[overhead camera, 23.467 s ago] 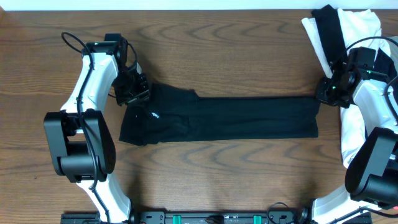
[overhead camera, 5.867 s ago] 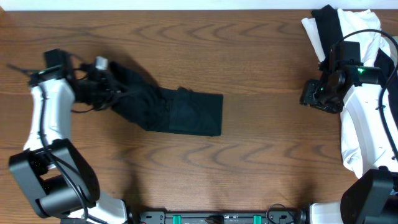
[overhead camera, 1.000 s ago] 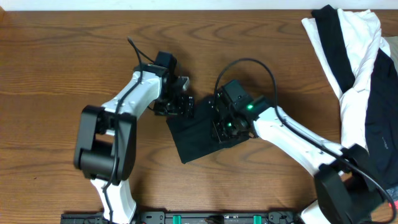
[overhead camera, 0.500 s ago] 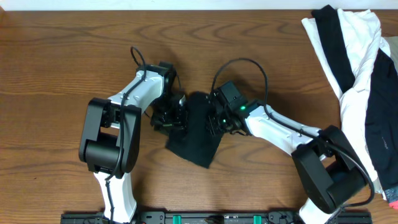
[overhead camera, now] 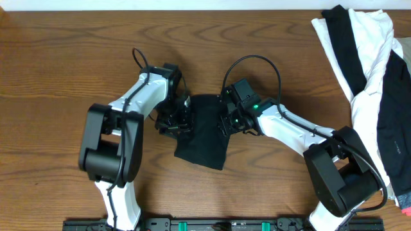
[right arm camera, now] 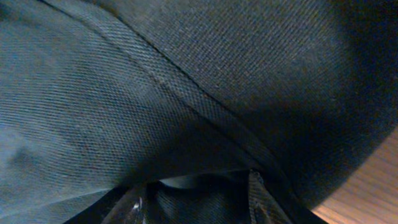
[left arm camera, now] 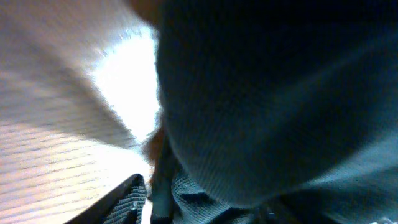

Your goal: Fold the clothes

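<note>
The clothes in hand are one black garment (overhead camera: 204, 133), folded into a small thick packet and lying at the table's middle. My left gripper (overhead camera: 182, 122) sits at its left edge and my right gripper (overhead camera: 225, 122) at its right edge. In the left wrist view dark fabric (left arm camera: 267, 99) fills most of the frame. A strip of bright table shows between it and the ridged left finger (left arm camera: 121, 202); the other finger is hidden. In the right wrist view the fingers (right arm camera: 134, 202) stand well apart, with a loose arched fold of the fabric (right arm camera: 186, 93) between them.
A heap of white and black garments (overhead camera: 369, 64) lies at the table's right edge. Bare wooden tabletop (overhead camera: 77, 64) surrounds the packet. Both arms reach in from the front, crossing the table's lower half. A small pink thing (overhead camera: 406, 208) shows at the bottom right corner.
Over the last second the packet has turned from lying slanted to nearly upright. Both grippers moved with it and now flank its upper half.
</note>
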Robot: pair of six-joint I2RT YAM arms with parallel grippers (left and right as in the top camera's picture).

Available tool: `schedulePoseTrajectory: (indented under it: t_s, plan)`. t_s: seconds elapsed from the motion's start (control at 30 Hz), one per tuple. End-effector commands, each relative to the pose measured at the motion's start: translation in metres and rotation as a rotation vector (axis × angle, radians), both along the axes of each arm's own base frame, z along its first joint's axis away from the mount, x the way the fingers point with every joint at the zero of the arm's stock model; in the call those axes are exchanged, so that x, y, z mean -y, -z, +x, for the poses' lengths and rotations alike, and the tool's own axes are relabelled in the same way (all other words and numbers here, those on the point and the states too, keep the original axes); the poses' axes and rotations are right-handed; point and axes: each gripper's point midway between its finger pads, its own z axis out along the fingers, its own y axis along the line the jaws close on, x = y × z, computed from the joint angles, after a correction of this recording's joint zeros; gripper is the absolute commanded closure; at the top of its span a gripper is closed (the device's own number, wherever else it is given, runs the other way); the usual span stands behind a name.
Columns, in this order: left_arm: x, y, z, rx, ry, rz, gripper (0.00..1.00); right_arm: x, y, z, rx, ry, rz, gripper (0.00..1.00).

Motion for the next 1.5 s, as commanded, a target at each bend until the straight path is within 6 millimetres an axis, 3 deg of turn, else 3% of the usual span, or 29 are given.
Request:
schedulePoseTrajectory:
  t_s: [0.0, 0.1, 0.27, 0.33, 0.47, 0.6, 0.73, 1.0, 1.17, 1.27, 1.37, 1.43, 1.47]
  plan:
    - [-0.005, -0.025, 0.016, 0.114, -0.030, -0.017, 0.36, 0.015, 0.008, 0.003, 0.008, 0.006, -0.065, 0.48]
    - [-0.007, -0.032, 0.027, 0.170, -0.044, -0.030, 0.21, 0.015, 0.008, 0.001, 0.000, 0.004, -0.070, 0.48]
    - [-0.009, -0.031, 0.028, 0.170, -0.050, -0.029, 0.14, 0.015, -0.004, 0.002, 0.013, -0.013, -0.069, 0.48]
    - [-0.009, -0.030, 0.029, 0.171, -0.049, -0.030, 0.12, 0.013, -0.023, 0.006, 0.044, -0.011, -0.052, 0.46]
    - [-0.008, -0.030, 0.030, 0.180, -0.044, -0.034, 0.10, 0.008, -0.081, 0.020, 0.170, -0.018, -0.006, 0.45]
    - [0.010, -0.035, 0.029, 0.200, 0.038, -0.170, 0.09, 0.013, -0.139, 0.026, 0.304, 0.001, 0.029, 0.43]
    - [0.011, -0.023, 0.033, 0.209, 0.036, -0.174, 0.08, 0.018, -0.169, 0.020, 0.364, -0.002, 0.052, 0.42]
    - [0.023, 0.009, 0.036, 0.174, 0.044, -0.244, 0.08, 0.027, -0.167, 0.004, 0.317, -0.006, 0.024, 0.43]
    - [0.046, 0.010, 0.035, 0.159, 0.069, -0.405, 0.09, 0.028, -0.166, 0.003, 0.309, -0.006, 0.020, 0.43]
    - [0.055, 0.006, 0.033, 0.159, 0.090, -0.473, 0.15, 0.029, -0.165, 0.002, 0.305, -0.007, 0.017, 0.43]
    - [0.056, 0.007, 0.032, 0.157, 0.091, -0.474, 0.30, 0.029, -0.164, 0.000, 0.298, -0.007, 0.013, 0.44]
    - [0.056, 0.007, 0.032, 0.162, 0.101, -0.477, 0.46, 0.030, -0.163, 0.000, 0.295, -0.008, 0.011, 0.44]
    - [0.056, 0.007, 0.032, 0.164, 0.105, -0.478, 0.64, 0.030, -0.163, -0.001, 0.293, -0.008, 0.010, 0.44]
